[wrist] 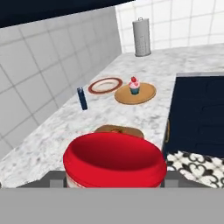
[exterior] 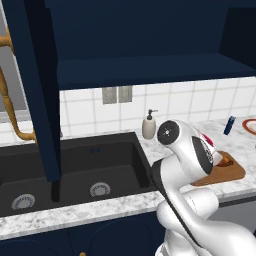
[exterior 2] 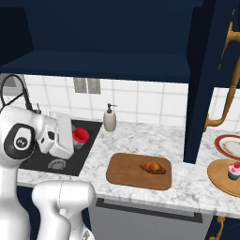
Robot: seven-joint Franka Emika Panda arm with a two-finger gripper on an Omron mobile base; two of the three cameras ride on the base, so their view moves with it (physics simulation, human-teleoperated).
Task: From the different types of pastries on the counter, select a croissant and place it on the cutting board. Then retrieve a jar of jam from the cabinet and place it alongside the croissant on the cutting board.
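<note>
The jaws are clenched on the jar of jam; in the hand view its red lid sits right between the finger tips, and in the right base view the gripper carries the jar in the air above the dark sink, left of the cutting board.

By the look of it the first half of the task is done: the croissant lies on the board, toward its right side. The jar is out of the cabinet, so what is left is to carry it across and set it down beside the croissant.

The left half of the board is bare wood, which seems the natural spot, near the arm's side. Between jar and board runs only a strip of bench, with the soap dispenser well back by the wall. The open cabinet door hangs past the board's right end, and the cupcake on its round plate stands beyond that, so a low, short move rightward should stay free of both. The board's front edge lies close to the bench edge.
</note>
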